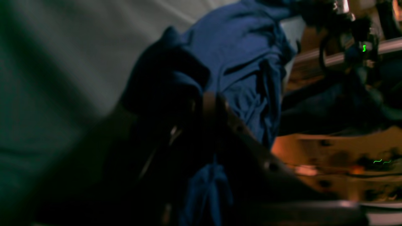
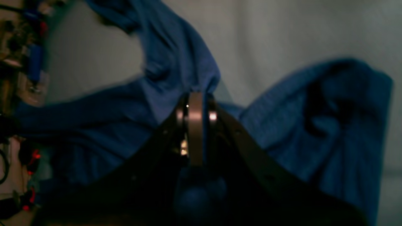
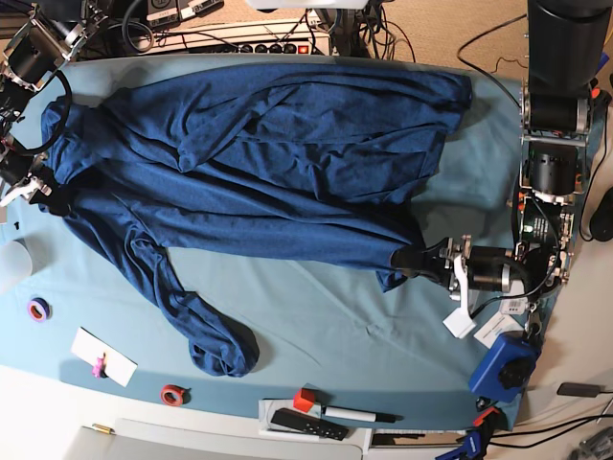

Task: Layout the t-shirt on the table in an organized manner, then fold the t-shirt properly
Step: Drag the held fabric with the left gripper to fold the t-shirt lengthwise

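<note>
A wrinkled t-shirt (image 3: 268,153) sprawls across the table's (image 3: 383,335) upper half. The left gripper (image 3: 410,260), right of centre, pinches its hem; the right gripper (image 3: 46,187), far left, clamps its edge.

Base view: set high overhead, looking straight down on the whole light teal cloth-covered tabletop (image 3: 316,316) and the spread dark navy knit t-shirt (image 3: 287,144). Both wrist views: mounted just behind each tool, very near, blurred, looking along dark closed fingers (image 2: 195,125) into bunched navy fabric. Shared by all three: shirt and teal cloth.
</note>
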Robot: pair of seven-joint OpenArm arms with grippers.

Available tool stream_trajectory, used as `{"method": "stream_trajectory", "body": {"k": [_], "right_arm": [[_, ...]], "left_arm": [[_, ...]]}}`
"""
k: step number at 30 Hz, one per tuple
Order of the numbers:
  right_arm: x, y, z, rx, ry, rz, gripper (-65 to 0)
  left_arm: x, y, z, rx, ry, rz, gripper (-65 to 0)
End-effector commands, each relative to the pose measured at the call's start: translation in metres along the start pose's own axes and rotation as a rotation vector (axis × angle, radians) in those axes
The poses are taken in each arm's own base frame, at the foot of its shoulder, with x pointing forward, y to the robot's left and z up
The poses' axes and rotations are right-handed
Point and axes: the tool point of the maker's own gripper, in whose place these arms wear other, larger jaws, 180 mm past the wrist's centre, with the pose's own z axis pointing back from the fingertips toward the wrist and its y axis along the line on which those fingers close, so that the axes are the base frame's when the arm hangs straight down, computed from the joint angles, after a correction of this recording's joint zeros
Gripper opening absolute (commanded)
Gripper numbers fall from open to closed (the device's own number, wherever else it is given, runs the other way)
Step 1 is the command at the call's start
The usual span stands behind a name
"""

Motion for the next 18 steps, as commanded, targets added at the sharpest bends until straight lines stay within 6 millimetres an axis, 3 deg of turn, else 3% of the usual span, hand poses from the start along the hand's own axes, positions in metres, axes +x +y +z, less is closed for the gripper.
{"method": "stream_trajectory", "body": {"k": [1,5,8,13,18], "right_arm": [[0.025,0.005,0.009,0.012,-0.056,0.035,-65.0],[0.026,0.015,0.012,0.035,-0.044,0.059,-65.0],[0.032,0.032,0.019,0.069,-0.055,0.120,-65.0],[0.031,0.058,0.035,0.065,-0.045,0.271,-65.0],[0.009,0.055,0.042,0.026,0.024,0.305,-65.0]], "left_arm": [[0.023,-0.014,0.009,-0.011,-0.044,-0.079,-65.0],[0.018,-0.042,0.007,-0.024,-0.039,-0.203,-65.0],[0.011,-0.053,0.008,-0.031,-0.049,-0.238,-65.0],[0.003,-0.043,0.026,0.002,-0.122,-0.187,-65.0],[-0.008,-0.030,0.046,0.043,-0.197,-0.120,-65.0]]}}
